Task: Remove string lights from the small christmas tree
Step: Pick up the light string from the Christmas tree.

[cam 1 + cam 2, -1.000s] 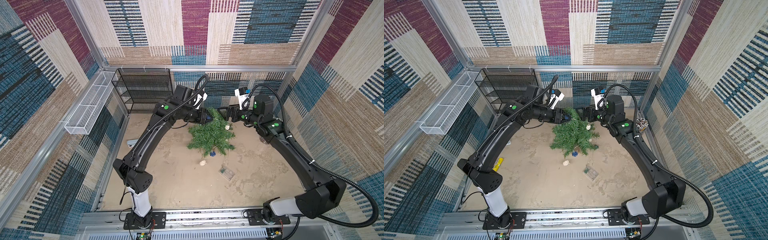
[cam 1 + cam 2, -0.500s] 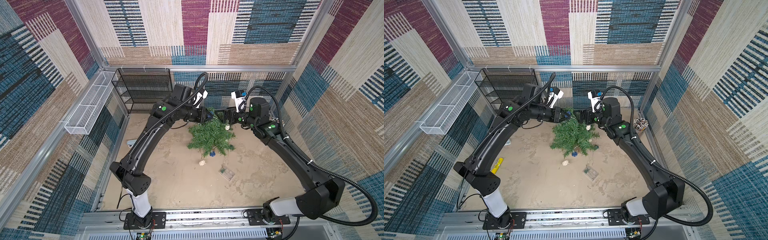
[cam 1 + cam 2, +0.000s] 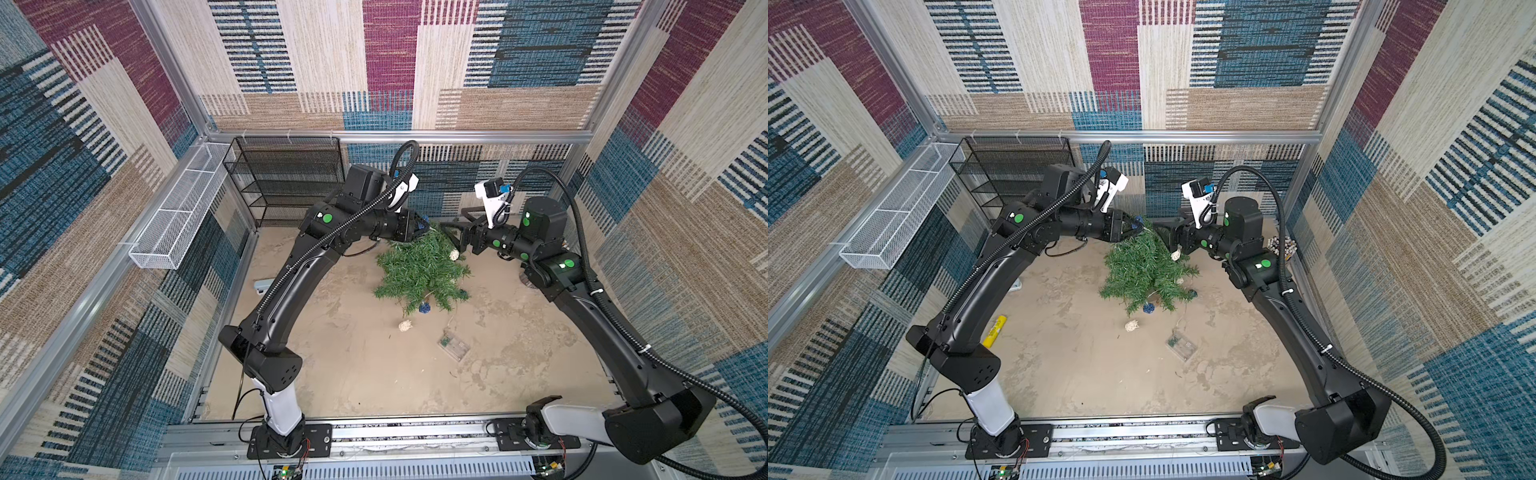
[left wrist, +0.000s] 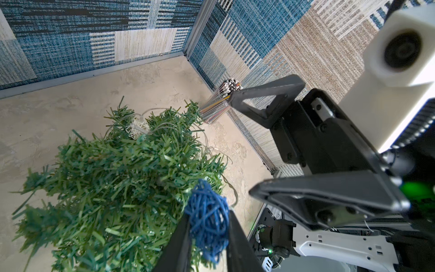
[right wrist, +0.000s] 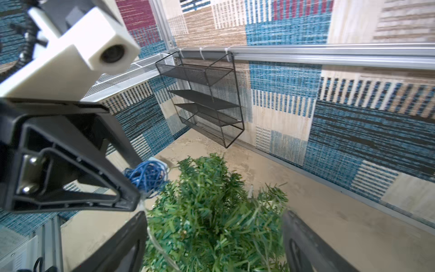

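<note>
Standing here, what matters is the top of the small christmas tree (image 3: pixel 419 270), upright on the sandy floor just above the middle of both top views, with the two arms meeting over its crown. The left gripper (image 4: pixel 208 219) reaches in from the picture's left. Its fingers (image 4: pixel 181 237) are drawn in close on a dark blue ball (image 4: pixel 207 226) of the string lights (image 3: pixel 424 308), and the ball sits right against the topmost needles. The right gripper (image 3: pixel 457 232) reaches in from the picture's right, spread wide. In its wrist view the crown sits between its two fingers (image 5: pixel 127 245), and I can't see that they press on it or hold anything. A cream ball (image 3: pixel 455 254) hangs in the branches just below that gripper. From the held ball the thin wire drops through the foliage toward the lower part of the frame. There another blue ball lies at the tree's foot, a second cream ball (image 3: pixel 404 326) rests on the floor, and the clear battery box (image 3: pixel 454 343) lies a little further off. So the strand runs roughly along the trunk, top to bottom. By my reckoning the left arm has the free end and must draw it up and away from the crown. The right arm is coming in to take the string lights beside the left gripper.
</note>
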Robot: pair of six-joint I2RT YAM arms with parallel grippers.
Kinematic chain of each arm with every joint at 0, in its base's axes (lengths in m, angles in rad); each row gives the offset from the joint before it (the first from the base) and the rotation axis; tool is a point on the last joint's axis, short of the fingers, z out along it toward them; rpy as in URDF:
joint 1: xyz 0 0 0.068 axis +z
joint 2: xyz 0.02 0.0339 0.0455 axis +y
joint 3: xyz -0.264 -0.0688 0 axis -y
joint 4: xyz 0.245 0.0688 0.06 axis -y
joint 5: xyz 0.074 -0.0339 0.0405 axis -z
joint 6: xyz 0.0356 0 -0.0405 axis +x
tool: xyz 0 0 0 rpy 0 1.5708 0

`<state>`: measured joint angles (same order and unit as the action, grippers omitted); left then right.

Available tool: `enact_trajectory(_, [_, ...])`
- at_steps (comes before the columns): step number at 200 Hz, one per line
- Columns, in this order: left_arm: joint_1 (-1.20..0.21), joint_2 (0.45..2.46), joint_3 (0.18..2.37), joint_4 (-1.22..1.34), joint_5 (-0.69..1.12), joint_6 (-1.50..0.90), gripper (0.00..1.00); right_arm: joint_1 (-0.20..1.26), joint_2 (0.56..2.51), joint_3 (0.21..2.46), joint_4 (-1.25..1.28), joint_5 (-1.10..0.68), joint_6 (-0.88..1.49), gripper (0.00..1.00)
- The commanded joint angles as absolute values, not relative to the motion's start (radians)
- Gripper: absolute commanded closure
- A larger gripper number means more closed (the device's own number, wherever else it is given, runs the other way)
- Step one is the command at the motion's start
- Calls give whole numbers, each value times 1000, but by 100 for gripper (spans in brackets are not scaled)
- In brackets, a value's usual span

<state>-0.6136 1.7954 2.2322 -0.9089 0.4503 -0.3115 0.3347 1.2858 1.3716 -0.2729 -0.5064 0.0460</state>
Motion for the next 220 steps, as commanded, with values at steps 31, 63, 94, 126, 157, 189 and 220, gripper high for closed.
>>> enact_trajectory(31, [-625,1795,2250,-867,461,-257,74,348,1339,1379,-241,-562,-14,18])
enact_trajectory(63, [-632,1795,2247,-867,467,-252,74,349,1350,1381,-209,-540,-15,22])
enact_trajectory(94, [-636,1792,2246,-868,469,-247,74,349,1355,1380,-189,-532,-18,32])
enact_trajectory(126, [-639,1789,2249,-867,475,-245,74,352,1350,1368,-161,-541,-18,48])
enact_trajectory(157, [-644,1787,2246,-861,477,-244,74,360,1342,1351,-134,-554,-21,61])
enact_trajectory(189, [-645,1789,2241,-859,476,-248,74,370,1330,1333,-121,-558,-28,75])
enact_trajectory(220, [-649,1787,2241,-849,476,-252,72,375,1308,1306,-95,-560,-25,95])
